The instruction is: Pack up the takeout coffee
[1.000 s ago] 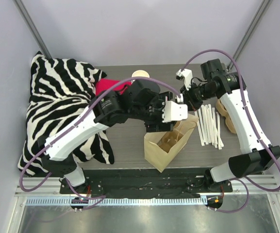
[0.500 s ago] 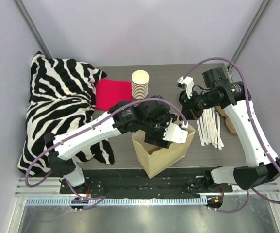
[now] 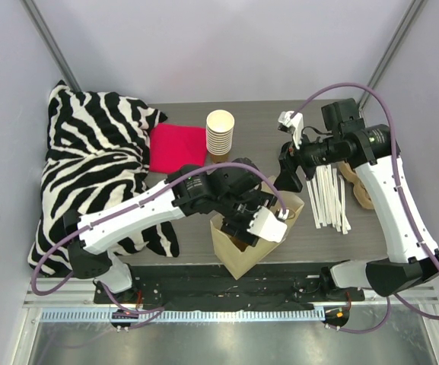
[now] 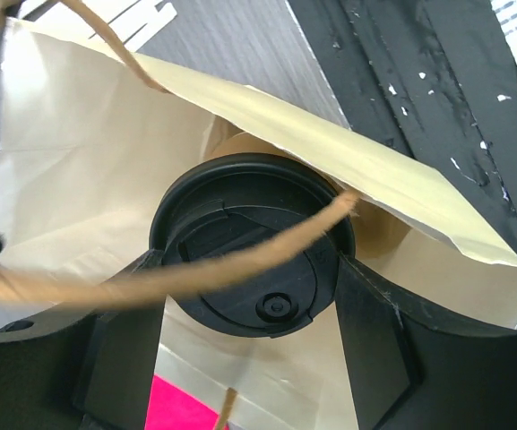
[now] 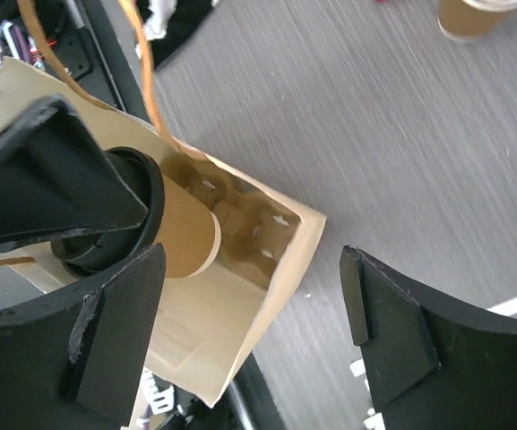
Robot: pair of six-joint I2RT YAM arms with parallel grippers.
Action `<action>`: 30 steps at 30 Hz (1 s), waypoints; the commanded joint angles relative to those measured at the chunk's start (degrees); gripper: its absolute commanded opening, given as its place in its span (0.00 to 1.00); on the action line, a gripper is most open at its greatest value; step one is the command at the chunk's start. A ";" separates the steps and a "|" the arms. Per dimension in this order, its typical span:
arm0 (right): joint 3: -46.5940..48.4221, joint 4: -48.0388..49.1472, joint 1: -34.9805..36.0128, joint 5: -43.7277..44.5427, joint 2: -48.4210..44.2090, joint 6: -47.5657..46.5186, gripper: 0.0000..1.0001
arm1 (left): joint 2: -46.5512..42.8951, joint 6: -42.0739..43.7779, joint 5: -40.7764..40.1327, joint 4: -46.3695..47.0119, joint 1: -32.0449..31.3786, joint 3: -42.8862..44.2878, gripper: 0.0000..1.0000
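Over the last second the right gripper (image 5: 251, 322) has gone from pressed together at the rim of the paper bag (image 3: 242, 255) to spread wide. It now hangs just beyond the bag's far corner with nothing between its fingers, so the bag stands unsupported on the tabletop (image 3: 196, 228). In that same second the left arm has lowered from over the bag into its mouth, and the bag itself sits nearer the front edge than it did. The stack of cream paper cups (image 3: 220, 133), hidden behind the arm a second ago, is in plain sight again beside the red cloth (image 3: 177, 144). The left gripper (image 4: 247, 305) pinches the takeout coffee (image 4: 240, 224) by its black lid, one finger on each side. The brown cup body is already below the bag's rim, and a twine handle (image 4: 150, 278) is draped across the lid. For the task, this suggests the packing is nearly done: the coffee is inside the bag but not released, and whether it rests on the bottom cannot be told. What looks like a moulded carrier (image 5: 240, 215) lies deeper in the bag. No brand, label or readable writing shows on the bag, the cup or the lid; the lid carries only moulded shapes.
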 commanded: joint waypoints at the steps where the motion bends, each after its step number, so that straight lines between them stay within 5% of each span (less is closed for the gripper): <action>1: 1.03 3.87 1.48 -6.11 0.15 -5.16 0.88 | -3.68 1.78 2.93 3.25 -0.38 -2.71 0.00; 17: -1.43 12.31 11.58 -1.72 6.92 -11.67 0.84 | -6.14 1.61 3.63 5.63 -0.38 -8.34 0.00; 24: -0.11 13.01 12.29 0.38 5.78 -4.84 0.01 | -9.74 -6.29 -1.02 11.78 1.20 -13.09 0.00; 30: -7.31 23.90 12.38 1.97 -4.04 5.37 0.01 | -14.48 -19.57 -0.15 19.60 5.95 -16.77 0.00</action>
